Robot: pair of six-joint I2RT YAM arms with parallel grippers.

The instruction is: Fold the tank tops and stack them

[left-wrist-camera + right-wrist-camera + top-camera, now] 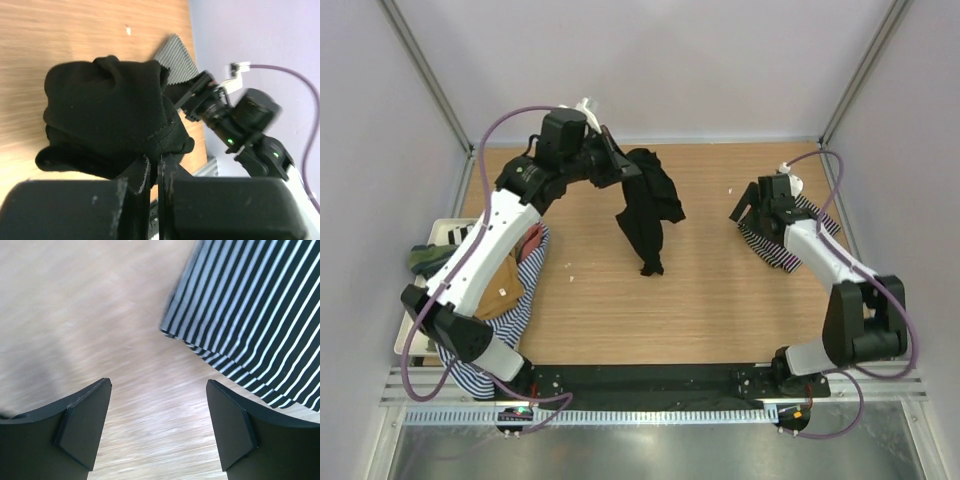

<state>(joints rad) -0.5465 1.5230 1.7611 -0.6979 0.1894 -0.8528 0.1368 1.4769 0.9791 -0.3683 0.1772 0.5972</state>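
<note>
My wooden table [700,300] carries a finely striped black-and-white tank top [767,250], lying flat on my right side. At my left edge sits a white tray [445,232], with a blue-and-white striped tank top [527,285] on the wood beside it. The hanging black tank top [645,215] reaches down toward the table; I cannot tell if it touches.

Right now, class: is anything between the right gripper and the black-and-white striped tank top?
Nothing visible does. Only the wooden table shows between the open right gripper and the striped tank top.
</note>
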